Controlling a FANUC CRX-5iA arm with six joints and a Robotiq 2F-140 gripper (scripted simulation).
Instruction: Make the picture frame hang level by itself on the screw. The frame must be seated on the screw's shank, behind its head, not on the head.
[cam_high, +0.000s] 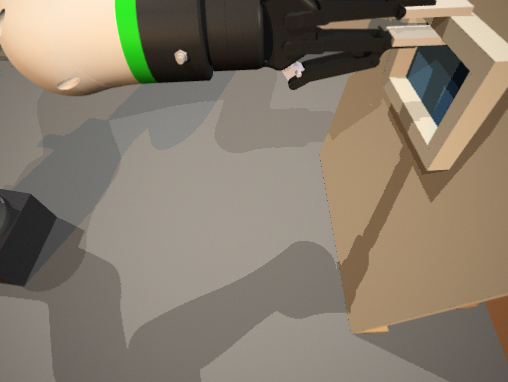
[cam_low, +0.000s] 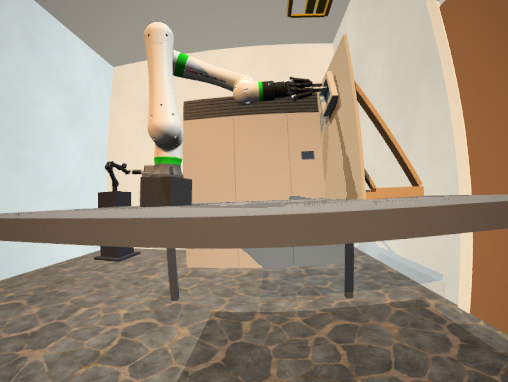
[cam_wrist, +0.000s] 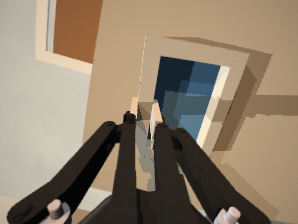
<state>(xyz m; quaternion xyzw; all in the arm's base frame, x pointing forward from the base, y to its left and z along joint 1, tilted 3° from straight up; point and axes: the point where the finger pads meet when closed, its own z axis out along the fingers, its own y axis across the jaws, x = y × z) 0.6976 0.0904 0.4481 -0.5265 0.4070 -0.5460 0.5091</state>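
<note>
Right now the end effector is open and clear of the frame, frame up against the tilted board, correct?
Not quite. The end effector is shut on the picture frame, pinching its near side rail, as the wrist view shows. The rest holds: the frame is up against the tilted board.

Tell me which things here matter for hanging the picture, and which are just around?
Part of the job:
- cream wooden picture frame with blue picture
- black two-finger gripper, shut on the frame's edge
- tan upright board behind the frame

Just around:
- small black stand
- tan cabinet
- grey table
</note>
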